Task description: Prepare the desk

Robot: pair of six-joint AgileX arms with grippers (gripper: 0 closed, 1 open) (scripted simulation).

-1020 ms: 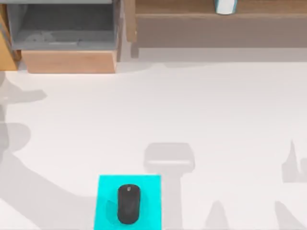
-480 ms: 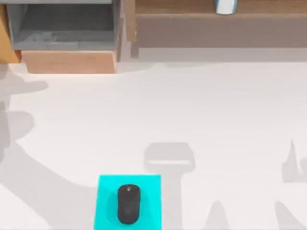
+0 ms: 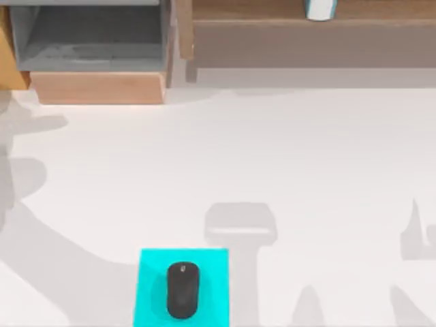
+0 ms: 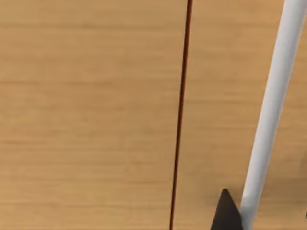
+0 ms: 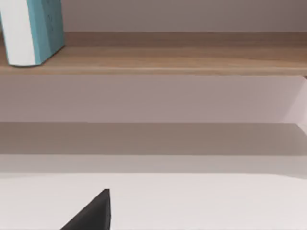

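1. While the black mouse (image 3: 182, 289) and the cyan pad (image 3: 153, 286) under it have kept their place at the near edge of the counter (image 3: 306, 170), the far left corner has changed. The tan wood piece (image 3: 12, 54) beside the open drawer box (image 3: 95, 88) reached further down a second ago. It now ends level with the box front, and the arm shadows on that side have shifted a little.
2. I take that to mean my left arm is working around the drawer box, so this is probably the drawer stage of preparing the counter, not yet the mouse.
3. In the left wrist view, my left jaws are close against tan wood (image 4: 86, 115) split by a dark seam (image 4: 180, 115), with a pale bar (image 4: 273, 105) slanting past. I cannot tell whether they are apart or together.
4. My right jaws face the shelf (image 5: 168, 60) from over the counter, well apart from it. Their state I cannot tell either.
5. Containers:
   - The drawer box stands open and its grey floor looks bare, though faint marks there are too vague to name.
   - The shelf along the far edge carries one upright white-and-teal item (image 5: 33, 28).
   - The counter itself is bare white apart from the pad and mouse.
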